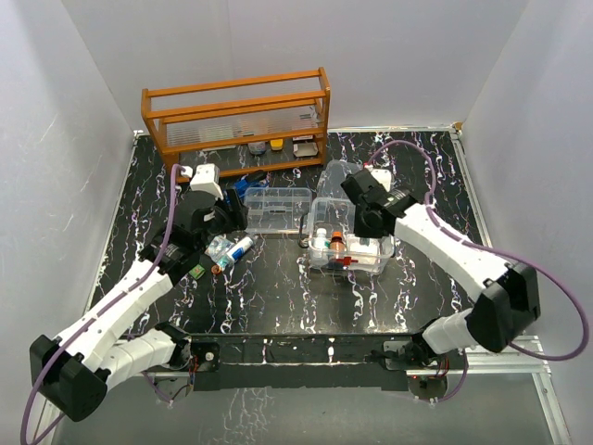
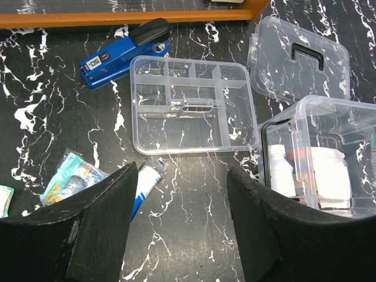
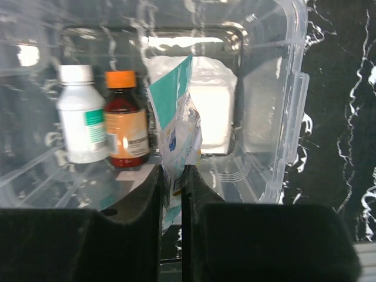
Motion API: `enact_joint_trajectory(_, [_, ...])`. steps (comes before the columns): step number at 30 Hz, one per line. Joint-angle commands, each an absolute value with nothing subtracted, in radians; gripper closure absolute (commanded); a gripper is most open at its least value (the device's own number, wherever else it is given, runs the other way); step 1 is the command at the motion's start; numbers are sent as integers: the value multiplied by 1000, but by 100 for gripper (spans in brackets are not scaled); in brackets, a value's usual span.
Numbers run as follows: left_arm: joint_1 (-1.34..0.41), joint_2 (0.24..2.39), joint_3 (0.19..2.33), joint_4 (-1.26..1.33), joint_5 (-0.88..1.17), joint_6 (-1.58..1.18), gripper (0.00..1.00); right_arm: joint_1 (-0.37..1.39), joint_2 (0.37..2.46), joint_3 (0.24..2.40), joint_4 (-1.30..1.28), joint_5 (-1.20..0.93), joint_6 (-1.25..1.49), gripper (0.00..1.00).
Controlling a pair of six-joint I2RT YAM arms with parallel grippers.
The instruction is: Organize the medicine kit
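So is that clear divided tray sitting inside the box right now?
No, the divided tray lies flat on the black table beside the clear box, not inside it.

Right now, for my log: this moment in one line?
left gripper open | right gripper shut on packet | packet over medicine kit

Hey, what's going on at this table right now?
The right gripper is pinching a teal and white packet over the open clear box, which holds a white bottle and a brown bottle. The left gripper hangs open above a tube on the table. The divided tray and lid lie beside the box.
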State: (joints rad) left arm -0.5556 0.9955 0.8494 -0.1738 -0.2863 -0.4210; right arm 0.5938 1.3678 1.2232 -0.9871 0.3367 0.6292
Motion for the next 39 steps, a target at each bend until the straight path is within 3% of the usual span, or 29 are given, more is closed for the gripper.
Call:
enact_joint_trajectory(1, [-555,931,829,-125,-267,-435,39,593,1450,1276,-1042,429,616,100])
enact_joint_trajectory(15, [-555,919,833,-148,-280,-429,37,594,1627,1317,-1104,527,590,100])
enact_joint_trajectory(23, [-556,919,834,-162,-282,-426,37,585,1679,1306,-1129,455,586,97])
enact_joint_trajectory(32, [-555,917,834,-163,-300,-428,36,554,1698,1284,-1119,402,589,85])
enact_joint_trajectory(39, [-556,921,835,-164,-304,-428,36,530,1686,1272,-1071,304,573,64])
